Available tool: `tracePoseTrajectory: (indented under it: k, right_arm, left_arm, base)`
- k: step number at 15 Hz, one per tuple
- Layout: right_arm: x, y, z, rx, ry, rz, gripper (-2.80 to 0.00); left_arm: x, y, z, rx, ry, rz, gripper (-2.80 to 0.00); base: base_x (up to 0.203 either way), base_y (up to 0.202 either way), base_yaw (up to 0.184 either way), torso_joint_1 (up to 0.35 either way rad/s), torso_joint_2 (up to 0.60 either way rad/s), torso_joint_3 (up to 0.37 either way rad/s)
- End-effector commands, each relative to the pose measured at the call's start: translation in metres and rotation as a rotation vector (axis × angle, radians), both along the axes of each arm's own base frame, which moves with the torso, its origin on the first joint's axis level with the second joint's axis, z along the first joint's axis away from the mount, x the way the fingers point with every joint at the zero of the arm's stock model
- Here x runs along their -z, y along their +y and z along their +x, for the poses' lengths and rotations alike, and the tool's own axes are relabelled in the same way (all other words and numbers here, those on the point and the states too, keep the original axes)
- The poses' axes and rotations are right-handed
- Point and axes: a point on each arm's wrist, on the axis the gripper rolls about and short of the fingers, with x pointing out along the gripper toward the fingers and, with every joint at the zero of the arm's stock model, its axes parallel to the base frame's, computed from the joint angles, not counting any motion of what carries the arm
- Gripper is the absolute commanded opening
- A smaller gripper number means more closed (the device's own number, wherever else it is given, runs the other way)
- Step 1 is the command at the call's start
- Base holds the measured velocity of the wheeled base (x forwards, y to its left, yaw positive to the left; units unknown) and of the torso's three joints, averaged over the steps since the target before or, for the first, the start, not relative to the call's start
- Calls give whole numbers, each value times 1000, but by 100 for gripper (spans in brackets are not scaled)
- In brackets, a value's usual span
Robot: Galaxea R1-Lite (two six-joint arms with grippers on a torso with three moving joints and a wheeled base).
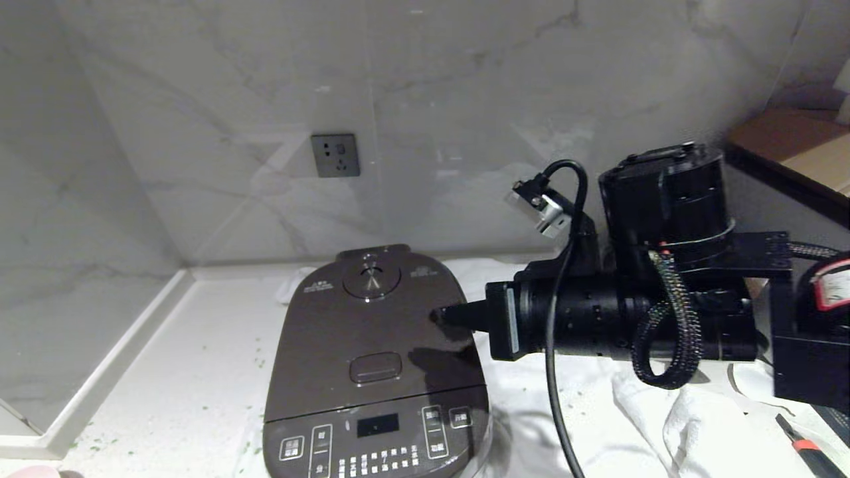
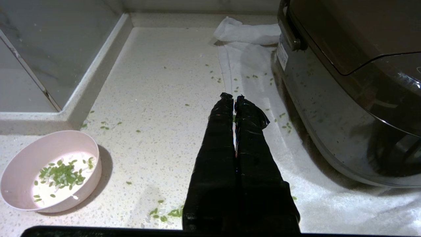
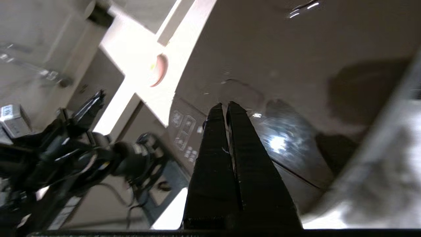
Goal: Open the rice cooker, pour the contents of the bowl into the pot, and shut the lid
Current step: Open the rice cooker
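- Here, the right gripper (image 1: 439,315), fingers together, reaches in from frame right over the shut lid (image 1: 372,332) of the rice cooker (image 1: 375,372), bottom centre.
- The left gripper (image 2: 233,97) hangs closed beside the bowl (image 2: 19,171) of green grains (image 2: 62,174), lower left.

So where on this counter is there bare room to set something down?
Free: the speckled counter between the wall ledge and the rice cooker, beyond the bowl, though strewn with green grains. Crowded: right of the cooker, rumpled cloth under the right gripper.

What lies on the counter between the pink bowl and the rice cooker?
In the left wrist view: speckled counter with scattered green grains, the shut left pincer, then white cloth by the rice cooker. The bowl sits apart.
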Motion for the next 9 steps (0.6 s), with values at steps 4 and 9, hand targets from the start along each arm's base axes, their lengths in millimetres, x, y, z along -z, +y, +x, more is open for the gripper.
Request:
tracePoseTrajectory:
  k: [4,9]
  right_arm:
    - [31,62,14,-97,81,-36,-280]
    - [37,82,20,-101,96,-61,-280]
  left_arm:
    - [0,0,0,-1,-1,-2,-280]
    - [0,0,0,-1,-1,-2,-280]
  base:
    - [0,0,0,0,0,0]
    - [0,0,0,0,0,0]
